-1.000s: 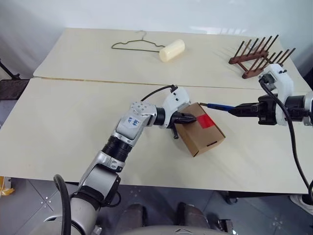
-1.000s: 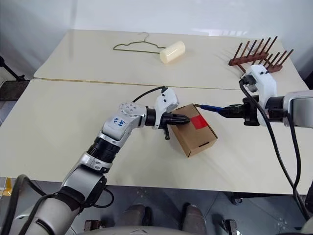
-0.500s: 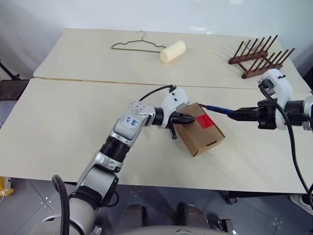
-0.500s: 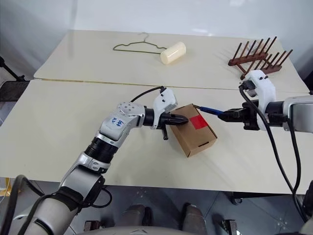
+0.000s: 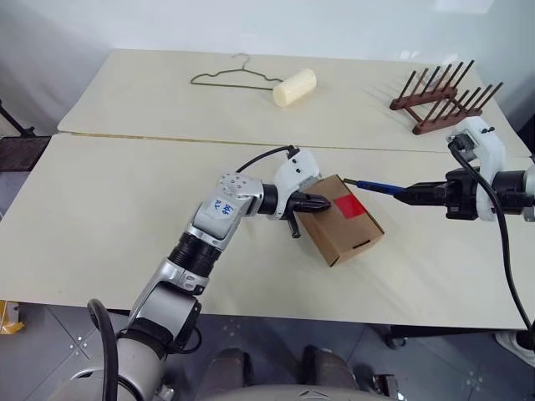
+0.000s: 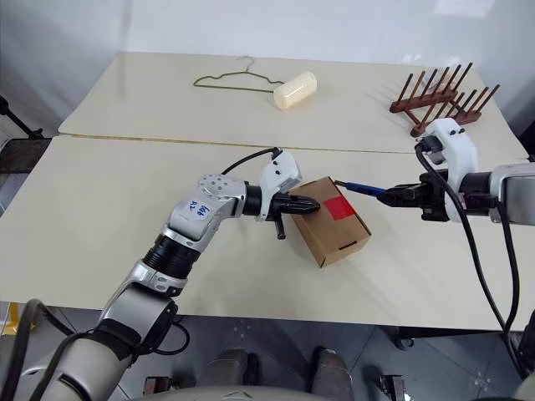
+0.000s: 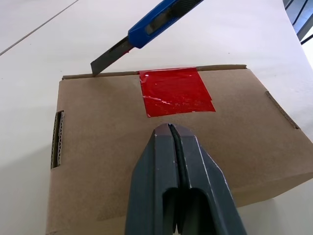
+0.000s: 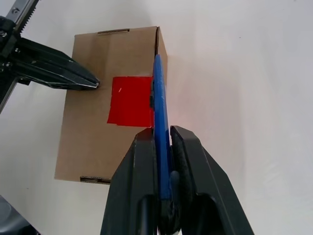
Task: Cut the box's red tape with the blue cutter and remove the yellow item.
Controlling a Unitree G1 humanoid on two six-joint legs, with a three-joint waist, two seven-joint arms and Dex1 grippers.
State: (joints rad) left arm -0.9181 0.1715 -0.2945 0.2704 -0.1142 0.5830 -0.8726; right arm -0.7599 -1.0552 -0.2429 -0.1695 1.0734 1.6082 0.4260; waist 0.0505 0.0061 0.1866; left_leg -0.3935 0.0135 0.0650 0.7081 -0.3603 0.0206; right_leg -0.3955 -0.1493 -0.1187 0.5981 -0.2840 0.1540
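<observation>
We note the box (image 5: 343,221) on the table (image 5: 109,217), left gripper (image 7: 171,134) clenched empty against its lid beside the red tape (image 7: 175,91), while the right gripper (image 8: 164,142) grasps the blue cutter (image 7: 154,22), blade tip seemingly at the lid's far edge.

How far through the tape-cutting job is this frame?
Done: the right gripper holds the blue cutter, and the shut left gripper presses on the box. In hand: the blade tip sits at the lid's seam beside the red tape, which looks uncut. Left: cutting, opening, taking out the yellow item.
</observation>
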